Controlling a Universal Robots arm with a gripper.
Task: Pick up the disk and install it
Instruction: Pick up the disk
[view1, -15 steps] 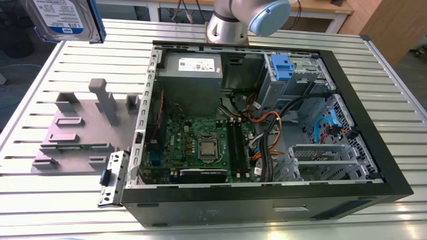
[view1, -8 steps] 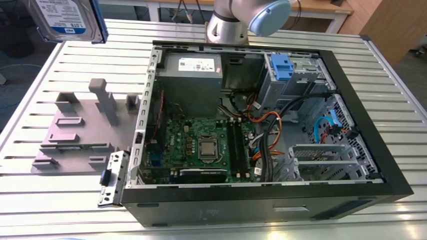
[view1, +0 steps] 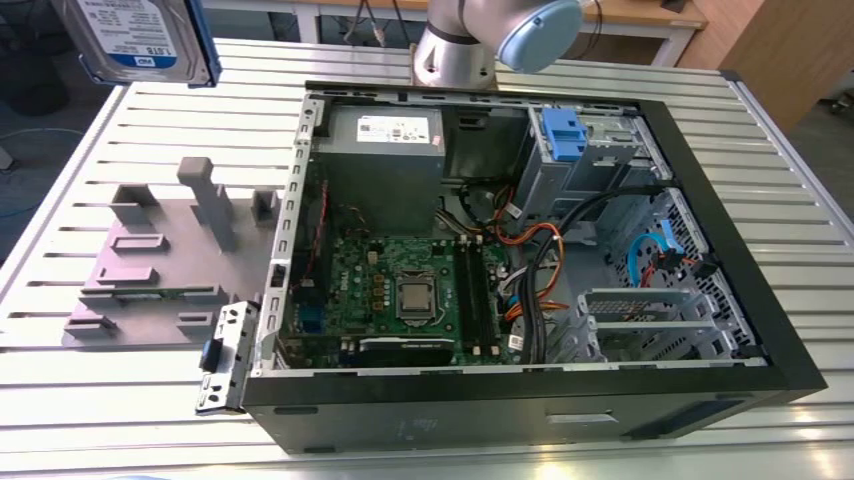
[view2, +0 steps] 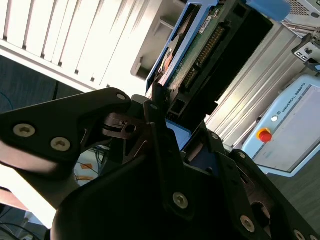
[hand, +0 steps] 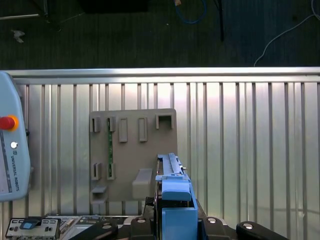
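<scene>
My gripper (view2: 180, 120) has the disk (view2: 197, 47) clamped, jaws closed onto its flat sides, drive edge-on btw them in both wrist views. In the exterior view the disk (view1: 134, 40) hangs up off the slatted table (view1: 80, 180), far at the exterior view's left, well apart from the open PC case (view1: 534, 250). Grey fixture (view1: 147, 270) lies on the table beside the case.

A slatted metal table (view1: 120, 400) stands over dark floor (hand: 125, 35) with loose cables (hand: 192, 12).
</scene>
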